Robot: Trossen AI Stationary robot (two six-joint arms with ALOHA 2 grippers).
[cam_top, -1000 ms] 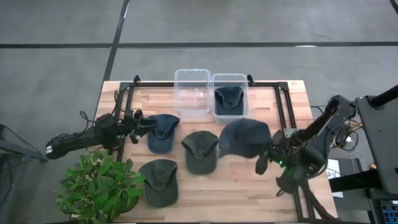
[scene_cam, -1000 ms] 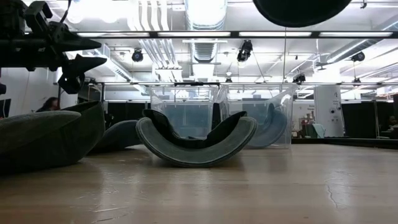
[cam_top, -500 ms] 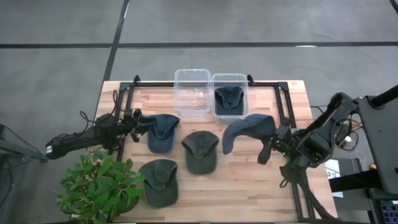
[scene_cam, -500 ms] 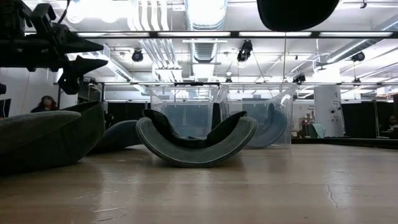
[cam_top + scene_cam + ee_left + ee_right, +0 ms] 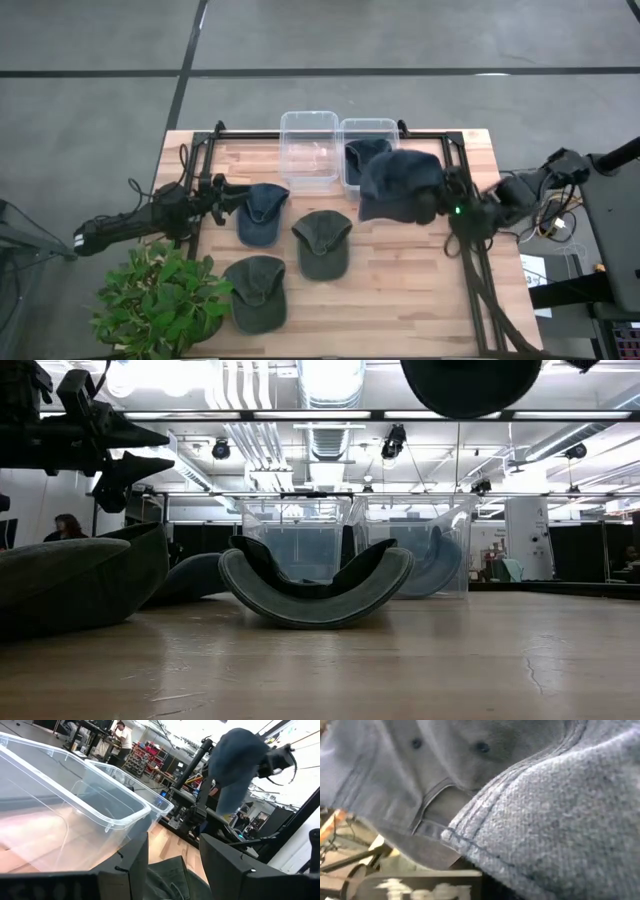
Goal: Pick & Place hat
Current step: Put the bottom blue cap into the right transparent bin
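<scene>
Denim-blue hat [image 5: 400, 185], seen from above, hangs pinched in the closed right gripper [image 5: 440, 207] over the right bin [image 5: 369, 127], which already holds a cap; released off-centre, it could drape the rim. Low down, it floats high [image 5: 470, 385]. Left gripper [image 5: 218, 192] waits parted, empty.

The right arm reaches in from the table's [image 5: 420, 290] right edge, its wrist raised high above the table. The right end effector [image 5: 432, 208] is clamped shut on a blue hat [image 5: 398, 185]. The left arm reaches in well above the table's left edge, the left end effector [image 5: 222, 192] level, fingers parted and gripping nothing.
</scene>
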